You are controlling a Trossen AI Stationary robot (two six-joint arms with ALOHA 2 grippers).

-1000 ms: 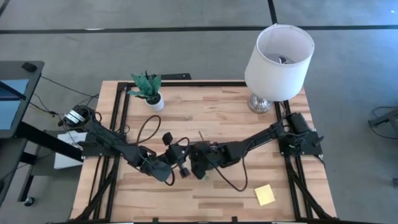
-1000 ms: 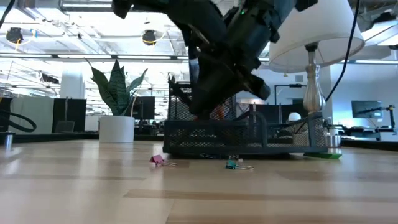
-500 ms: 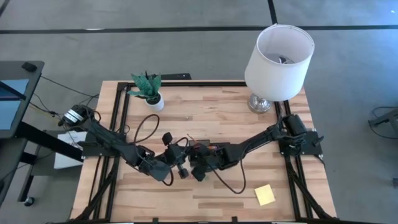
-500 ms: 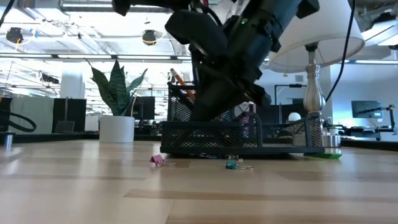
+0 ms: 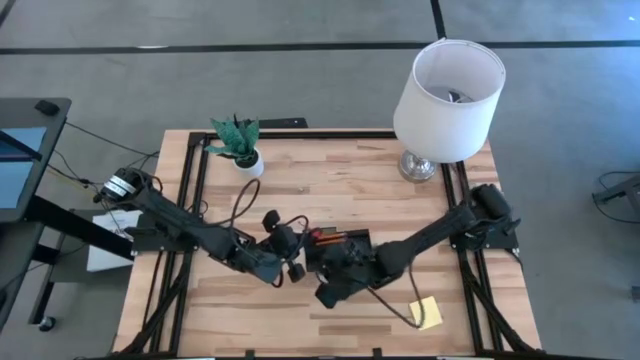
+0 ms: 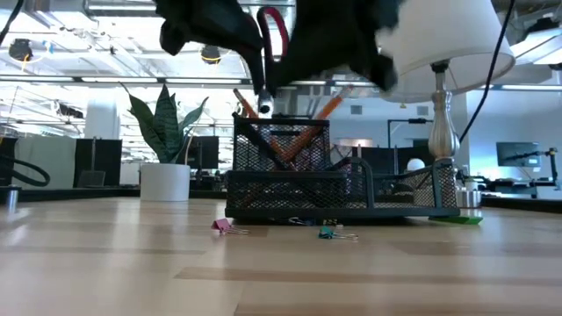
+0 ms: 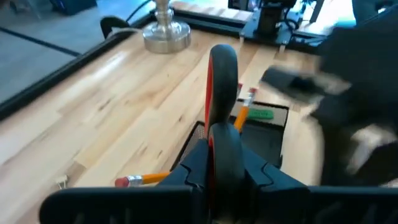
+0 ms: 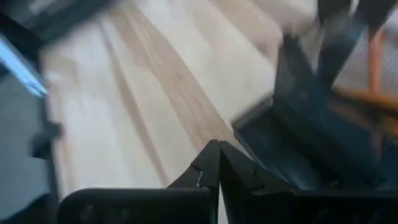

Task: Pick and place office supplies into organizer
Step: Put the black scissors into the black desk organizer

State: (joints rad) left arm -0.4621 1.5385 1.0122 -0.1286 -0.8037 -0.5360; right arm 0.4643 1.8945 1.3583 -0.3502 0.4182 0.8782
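**Inspector:** Start with what you cannot see well. From above, both arms cover most of the organizer [image 5: 338,243]; you get only its black far edge, near the table's middle, with orange pencils [image 5: 322,236] showing at it. In the low view dark arm parts block the upper centre, so the gripper tips are not readable there.

**Operator:** And the grippers?

**Inspector:** Your left gripper [image 7: 219,163] is clamped on the red-handled scissors [image 7: 222,81]; the handle loop stands up between its fingers, above the organizer. In the low view the red loop [image 6: 274,33] shows over the mesh cup. Your right gripper [image 8: 219,163] has its fingers pressed together, holding nothing, at the organizer's near side; that wrist view is smeared, and only the wooden table top, dark mesh and an orange streak can be made out.

**Operator:** What surrounds it?

**Inspector:** By size: the wooden table [image 5: 330,190]; the white-shaded lamp [image 5: 448,92] at the far right corner; the potted plant [image 5: 240,145] far left. The yellow sticky-note pad [image 5: 425,313] lies near the front right, partly under the right arm's cable. A green block [image 7: 261,114] sits in a tray compartment. Two tiny clips, pink [image 6: 222,226] and teal [image 6: 328,233], lie on the table just in front of the organizer.
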